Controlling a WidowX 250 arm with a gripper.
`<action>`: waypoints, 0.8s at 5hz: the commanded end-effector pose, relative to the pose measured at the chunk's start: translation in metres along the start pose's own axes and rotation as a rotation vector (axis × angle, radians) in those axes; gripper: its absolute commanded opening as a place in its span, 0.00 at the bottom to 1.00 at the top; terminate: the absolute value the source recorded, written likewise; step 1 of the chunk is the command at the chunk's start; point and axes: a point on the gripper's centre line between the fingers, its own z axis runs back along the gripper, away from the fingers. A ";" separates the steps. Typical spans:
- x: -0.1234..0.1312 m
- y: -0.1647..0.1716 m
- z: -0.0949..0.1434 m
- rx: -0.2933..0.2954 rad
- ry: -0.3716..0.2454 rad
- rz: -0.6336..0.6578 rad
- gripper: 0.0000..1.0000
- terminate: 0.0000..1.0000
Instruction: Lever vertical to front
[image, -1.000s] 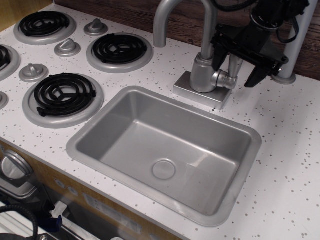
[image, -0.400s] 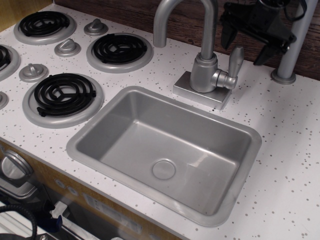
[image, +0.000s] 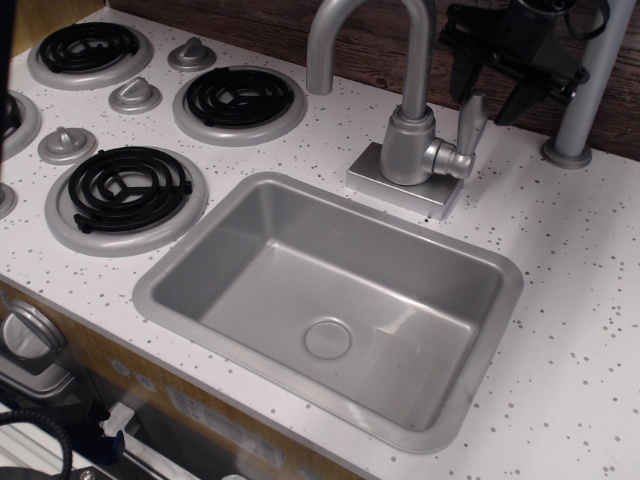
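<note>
The lever (image: 470, 122) is a short silver-grey handle on a round side stub at the right of the faucet base (image: 408, 150). It stands upright. My black gripper (image: 488, 90) hangs at the top right, just above and slightly behind the lever's tip. Its jaws are apart and hold nothing. One finger (image: 462, 78) is left of the lever's top and the other (image: 514, 100) is to its right. I cannot tell whether either touches the lever.
The tall gooseneck spout (image: 345, 25) rises left of the gripper. A grey post (image: 585, 95) stands at the right by the wooden back wall. The sink basin (image: 330, 290) lies in front. Stove burners (image: 128, 188) and knobs (image: 134, 95) are at the left.
The gripper rose from low around the lever to above its tip, then shifted slightly back toward it. The lever stays upright.
</note>
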 end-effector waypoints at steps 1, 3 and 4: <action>0.010 0.007 0.007 -0.029 -0.028 0.033 0.00 0.00; -0.022 0.000 0.024 -0.011 0.060 0.083 0.00 0.00; -0.033 -0.001 0.024 -0.015 0.084 0.089 0.00 0.00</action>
